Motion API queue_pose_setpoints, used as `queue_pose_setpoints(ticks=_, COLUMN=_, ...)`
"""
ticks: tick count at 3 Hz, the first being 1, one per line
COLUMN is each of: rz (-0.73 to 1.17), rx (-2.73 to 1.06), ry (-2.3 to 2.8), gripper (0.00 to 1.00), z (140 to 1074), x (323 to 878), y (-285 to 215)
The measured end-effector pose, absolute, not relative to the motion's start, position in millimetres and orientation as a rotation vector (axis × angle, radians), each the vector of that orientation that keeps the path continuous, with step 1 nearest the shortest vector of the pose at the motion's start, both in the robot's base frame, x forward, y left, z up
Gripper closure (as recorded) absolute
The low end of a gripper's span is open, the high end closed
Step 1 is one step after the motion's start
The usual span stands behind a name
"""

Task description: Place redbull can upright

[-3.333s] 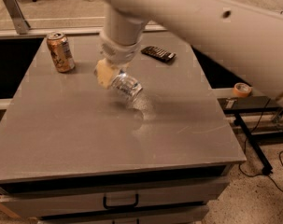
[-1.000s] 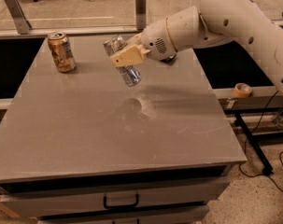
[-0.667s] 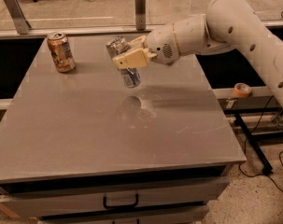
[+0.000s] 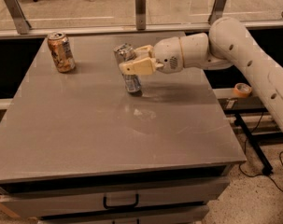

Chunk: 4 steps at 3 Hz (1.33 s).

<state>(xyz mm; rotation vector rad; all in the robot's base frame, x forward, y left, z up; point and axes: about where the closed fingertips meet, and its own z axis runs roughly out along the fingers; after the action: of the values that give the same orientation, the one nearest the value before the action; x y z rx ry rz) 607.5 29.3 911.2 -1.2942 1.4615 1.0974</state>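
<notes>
Gripper (image 4: 130, 62), redbull can (image 4: 132, 82) lower over table (image 4: 85, 134)

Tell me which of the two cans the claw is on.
The silver-blue redbull can mid-table: the claw is opening around its upper half. The orange-tan can stands apart at far left.

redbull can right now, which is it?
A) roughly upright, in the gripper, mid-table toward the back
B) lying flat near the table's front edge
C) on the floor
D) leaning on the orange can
A: the redbull can stands roughly upright with the gripper opening around its upper body, base at or just above the table, well apart from the orange can at back left.
</notes>
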Motion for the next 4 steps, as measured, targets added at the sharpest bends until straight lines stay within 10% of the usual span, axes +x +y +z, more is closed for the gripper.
queue_pose_setpoints(ticks=3, rz=1.172, rx=-1.281, ry=1.373, gripper=0.05, z=895, x=610, y=11)
queue_pose_setpoints(ticks=4, rz=1.129, rx=-1.284, ry=1.381, gripper=0.00, z=903, x=605, y=1)
